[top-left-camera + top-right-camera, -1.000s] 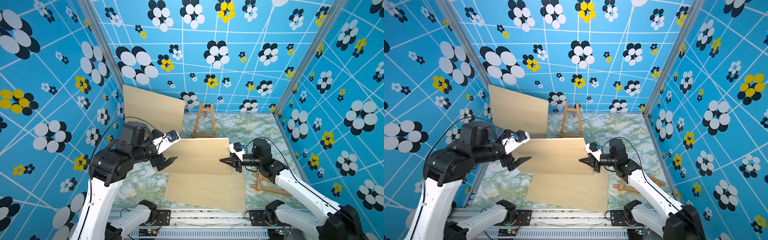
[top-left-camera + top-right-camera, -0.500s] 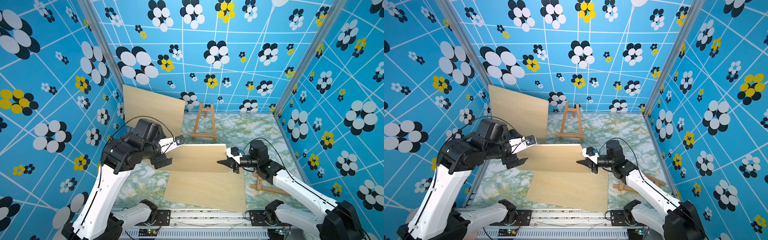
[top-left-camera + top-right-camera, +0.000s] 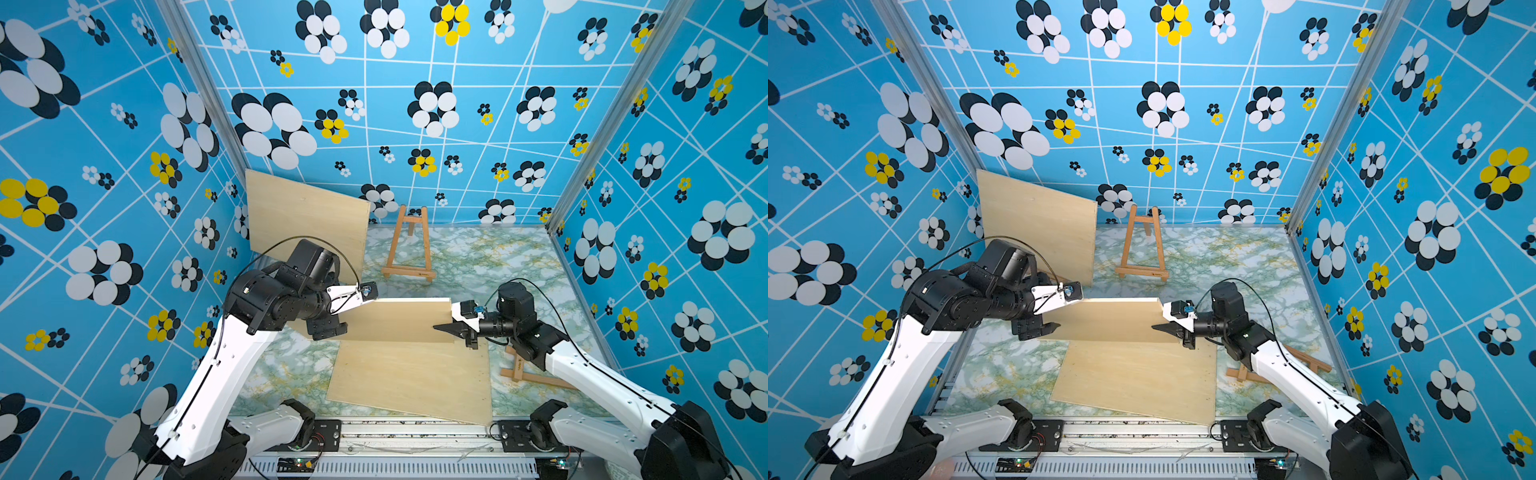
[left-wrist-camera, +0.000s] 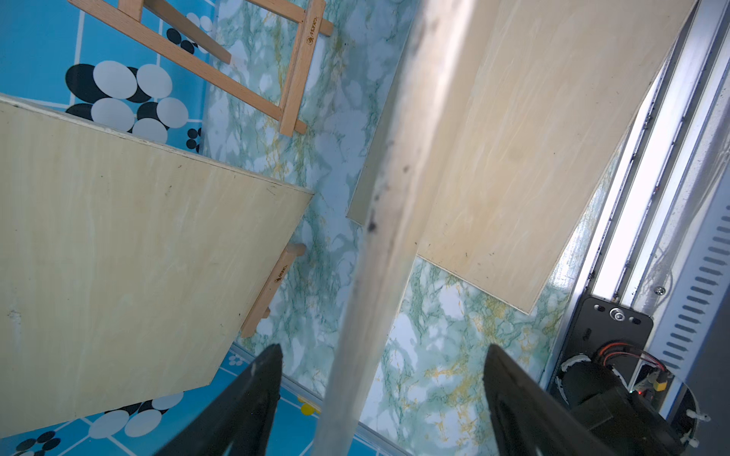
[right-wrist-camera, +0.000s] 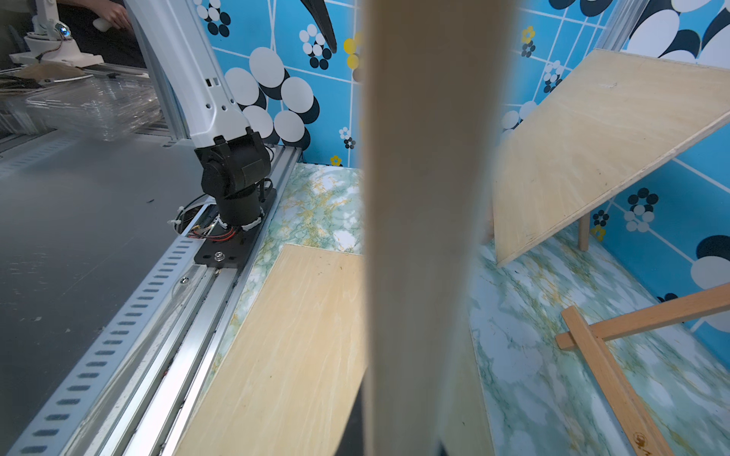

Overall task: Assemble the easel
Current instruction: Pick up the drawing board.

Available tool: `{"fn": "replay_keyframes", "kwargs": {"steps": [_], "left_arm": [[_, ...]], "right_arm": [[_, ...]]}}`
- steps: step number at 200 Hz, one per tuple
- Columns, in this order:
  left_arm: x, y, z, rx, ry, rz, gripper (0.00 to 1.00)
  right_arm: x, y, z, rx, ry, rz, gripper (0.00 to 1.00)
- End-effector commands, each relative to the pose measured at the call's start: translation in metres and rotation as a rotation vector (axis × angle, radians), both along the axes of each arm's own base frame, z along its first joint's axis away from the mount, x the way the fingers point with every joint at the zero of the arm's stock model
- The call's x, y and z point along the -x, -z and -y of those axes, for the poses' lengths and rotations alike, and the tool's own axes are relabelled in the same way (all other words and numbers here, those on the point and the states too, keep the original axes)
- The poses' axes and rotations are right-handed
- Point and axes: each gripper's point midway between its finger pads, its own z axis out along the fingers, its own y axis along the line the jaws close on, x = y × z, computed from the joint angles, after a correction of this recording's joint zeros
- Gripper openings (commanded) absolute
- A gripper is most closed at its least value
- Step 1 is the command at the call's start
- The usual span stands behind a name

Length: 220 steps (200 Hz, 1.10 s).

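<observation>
A plywood board (image 3: 399,320) (image 3: 1108,320) hangs steeply tilted above the table. My right gripper (image 3: 446,328) (image 3: 1165,328) is shut on its right edge; that edge (image 5: 426,197) fills the middle of the right wrist view. My left gripper (image 3: 351,316) (image 3: 1059,314) (image 4: 383,355) is open and straddles the board's left edge (image 4: 379,244), with both black fingers (image 4: 260,379) apart from the wood. A small wooden easel (image 3: 409,249) (image 3: 1142,249) (image 4: 245,59) stands upright at the back.
A second board (image 3: 307,224) (image 3: 1038,224) (image 4: 118,256) leans at the back left, propped on an easel (image 4: 272,292). A third board (image 3: 411,382) (image 3: 1138,382) (image 5: 296,347) lies flat at the front. Another easel (image 3: 528,374) (image 3: 1304,361) (image 5: 616,355) lies flat under the right arm.
My left arm has swung in to the held board's left edge and its jaws have begun to narrow around it. The right gripper has kept its hold and shifted slightly.
</observation>
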Motion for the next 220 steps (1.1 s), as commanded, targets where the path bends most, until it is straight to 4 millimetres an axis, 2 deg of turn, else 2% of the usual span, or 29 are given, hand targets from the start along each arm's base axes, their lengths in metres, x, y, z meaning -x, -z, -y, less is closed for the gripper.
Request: {"fn": "replay_keyframes", "kwargs": {"steps": [1,12,34,80,115,178,192,220], "left_arm": [[0.012,0.006,0.0,0.004,0.015,-0.039,0.77],[0.013,0.007,0.001,0.002,0.016,-0.043,0.68],[0.01,0.01,0.0,-0.013,0.003,-0.042,0.45],[0.009,0.016,0.003,-0.022,-0.004,-0.055,0.44],[0.008,0.018,0.004,-0.032,-0.004,-0.059,0.0],[0.013,0.011,0.012,0.002,0.011,-0.082,0.0],[0.014,0.01,0.013,0.011,0.018,-0.09,0.0],[0.016,0.01,0.016,0.019,0.027,-0.103,0.0]], "right_arm": [[0.005,0.082,0.026,0.264,0.139,-0.213,0.0],[0.009,0.084,0.025,0.274,0.128,-0.218,0.0],[0.014,0.088,0.022,0.297,0.112,-0.224,0.0],[0.016,0.089,0.02,0.304,0.102,-0.239,0.0],[0.018,0.089,0.019,0.303,0.098,-0.242,0.0],[0.019,0.082,0.016,0.28,0.087,-0.242,0.0],[0.02,0.074,0.014,0.252,0.077,-0.235,0.2],[0.022,0.052,0.009,0.157,0.066,-0.186,0.36]]}}
